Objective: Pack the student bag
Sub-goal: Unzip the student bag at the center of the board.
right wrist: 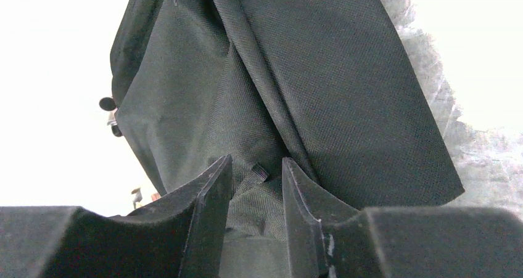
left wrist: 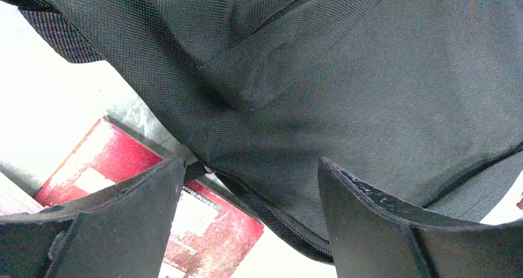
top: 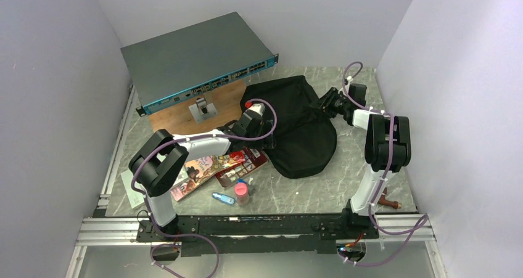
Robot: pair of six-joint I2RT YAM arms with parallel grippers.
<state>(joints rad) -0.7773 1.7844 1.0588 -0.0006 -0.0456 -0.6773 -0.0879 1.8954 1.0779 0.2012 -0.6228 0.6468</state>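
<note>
Overhead view of a marble-patterned table. The student bag, a black fabric backpack, lies slumped and flat near the middle, a little toward 1 o'clock. I have the left arm's fingers at the bag's 8 o'clock edge. The left wrist camera shows them spread wide and holding nothing, with the zipper seam running just past their tips and a red book on the table beneath. The right arm's fingers sit at the bag's 2 o'clock edge. They are close together with a fold of cloth in the narrow gap, but I cannot tell whether they are pinching it or only straddling it. A grey network switch rests on a wooden block at 10 o'clock, and more books and a small bottle lie at 7 o'clock. I judge the bag light, limp and woven rough enough not to slip. It would sag and fold when lifted rather than keep its shape. I would take hold at the stiffer zipper hem, one arm on each side, to keep the mouth held apart.
</note>
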